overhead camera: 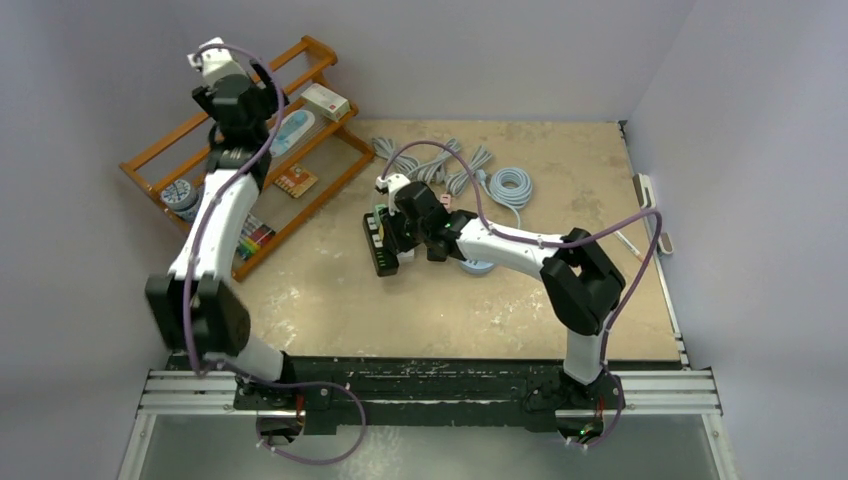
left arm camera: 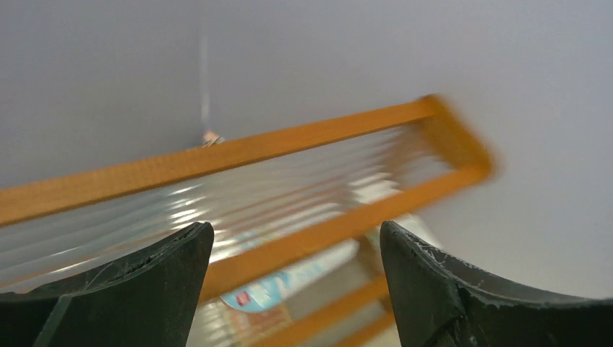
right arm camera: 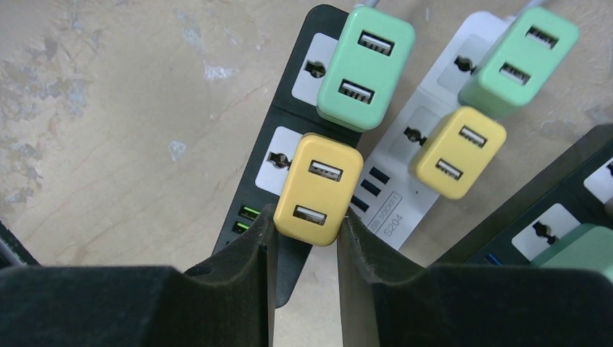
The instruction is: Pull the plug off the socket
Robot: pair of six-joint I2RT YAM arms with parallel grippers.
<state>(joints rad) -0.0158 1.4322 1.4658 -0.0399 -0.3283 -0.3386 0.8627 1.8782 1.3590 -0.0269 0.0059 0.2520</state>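
At the near edge we saw the black mounting rail point(overhead camera: 430, 385) carrying both arm bases, and behind it the mottled beige worktop point(overhead camera: 520, 310) stretched away to the walls. Toward the middle of that worktop the right hand point(right arm camera: 307, 220) was pinching the yellow square plastic plug with two USB ports point(right arm camera: 322, 184), one dark finger pressed against each side of its lower half. The yellow plug stood on a socket of the long black plastic power strip point(right arm camera: 303, 108), just past the strip's green-lit ports. One socket further along the same strip stood a mint-green square plug point(right arm camera: 365, 65). Just beside it lay a white plastic power strip point(right arm camera: 394, 210), which bore a second yellow charger point(right arm camera: 459, 152) and, beyond that, a second green charger point(right arm camera: 517, 61). At the right edge of the wrist view we made out another black strip point(right arm camera: 535, 217) with part of a green block point(right arm camera: 589, 249) on it.

Further back on the worktop lay a coiled pale-blue cable point(overhead camera: 515, 185) and a loose bundle of grey cables point(overhead camera: 440, 160). Farthest off, in the back left corner, stood the orange wooden rack point(left arm camera: 289, 137), with a small white box point(overhead camera: 325, 100) and a pale-blue packet point(overhead camera: 290, 128) on its shelves. The left hand point(left arm camera: 296, 246) hung raised over the rack, its two dark fingers spread wide apart, and we saw the blurred rails through the gap
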